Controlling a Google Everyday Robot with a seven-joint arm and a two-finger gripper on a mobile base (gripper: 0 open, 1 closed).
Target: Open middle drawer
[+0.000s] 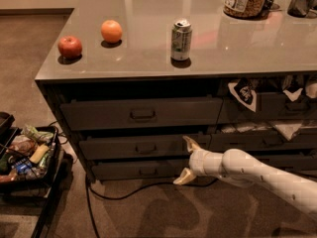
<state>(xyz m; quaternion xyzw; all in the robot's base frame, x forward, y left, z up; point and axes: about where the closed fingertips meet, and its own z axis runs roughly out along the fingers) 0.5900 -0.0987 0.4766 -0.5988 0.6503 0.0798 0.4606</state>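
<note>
My gripper (187, 161) hangs low in front of the cabinet with its jaws spread wide, one finger above the other, and nothing between them. The upper fingertip (190, 143) lies over the right end of the middle drawer (114, 148). I cannot tell if it touches the front. The lower one points down past the bottom drawer (119, 171) toward the floor.

The middle drawer is the band between the taller top drawer (99, 115) and the slim bottom one, and it looks pushed in. Its small pull handle (146, 148) sits at the centre of the front, to the left of my jaws and apart from them.

I judge the front to be rigid and hard, so it will not give under the fingers. Its weight I can't guess, as the contents are hidden. A drawer this wide may bind if dragged from one end, so I would take it by the centre pull, one finger over the bar and one under. The bar is shallow and looks smooth, so a loose hold could slip off.

Farther out, an apple (70, 46), an orange (111, 31) and a can (181, 39) stand on the countertop (148, 63), and a cable (124, 192) trails on the floor below my wrist
</note>
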